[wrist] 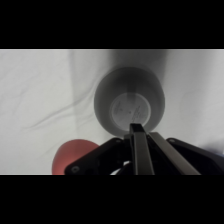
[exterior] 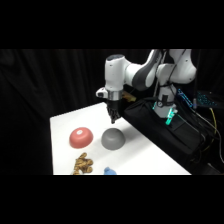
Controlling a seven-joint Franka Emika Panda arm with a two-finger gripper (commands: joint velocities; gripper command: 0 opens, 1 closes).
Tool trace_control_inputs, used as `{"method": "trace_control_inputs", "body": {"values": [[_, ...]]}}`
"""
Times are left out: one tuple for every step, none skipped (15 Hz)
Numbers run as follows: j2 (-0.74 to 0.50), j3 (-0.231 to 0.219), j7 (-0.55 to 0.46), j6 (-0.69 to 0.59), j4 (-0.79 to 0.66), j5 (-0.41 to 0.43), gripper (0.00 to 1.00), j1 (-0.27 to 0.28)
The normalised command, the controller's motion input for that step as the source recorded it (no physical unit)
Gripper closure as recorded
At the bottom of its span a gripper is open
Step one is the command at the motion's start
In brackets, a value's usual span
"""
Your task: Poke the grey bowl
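The grey bowl (exterior: 113,139) lies upside down, dome up, near the middle of the white table (exterior: 65,122). In the wrist view the grey bowl (wrist: 129,107) fills the centre, with its pale flat base facing the camera. My gripper (exterior: 113,119) hangs straight above it, its tip a short way over the dome's top. My gripper (wrist: 136,129) is shut with nothing in it, the two fingers pressed together and pointing at the near rim of the base. The tip does not touch the bowl.
A red bowl (exterior: 81,137), also dome up, sits just left of the grey one; the red bowl (wrist: 75,154) shows at the wrist view's lower left. A brown lumpy object (exterior: 83,164) and a blue object (exterior: 110,171) lie at the front edge. A black case (exterior: 160,130) borders the table's right side.
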Motion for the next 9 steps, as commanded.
{"method": "trace_control_inputs", "body": {"values": [[0.17, 0.006, -0.04, 0.44, -0.11, -0.003, 1.00, 0.016], [0.21, 0.003, -0.04, 0.41, -0.07, -0.013, 1.00, 0.023], [0.23, -0.009, -0.01, 0.37, -0.03, -0.064, 1.00, 0.036], [0.23, -0.018, 0.00, 0.34, -0.01, -0.073, 1.00, 0.046], [0.23, -0.031, 0.00, 0.32, 0.02, -0.094, 1.00, 0.056], [0.24, -0.048, 0.00, 0.32, 0.03, -0.113, 1.00, 0.066], [0.24, -0.051, -0.02, 0.31, 0.05, -0.083, 1.00, 0.066], [0.24, -0.088, 0.02, 0.29, 0.06, -0.137, 1.00, 0.088], [0.23, -0.099, 0.02, 0.26, 0.08, -0.124, 1.00, 0.091]]}}
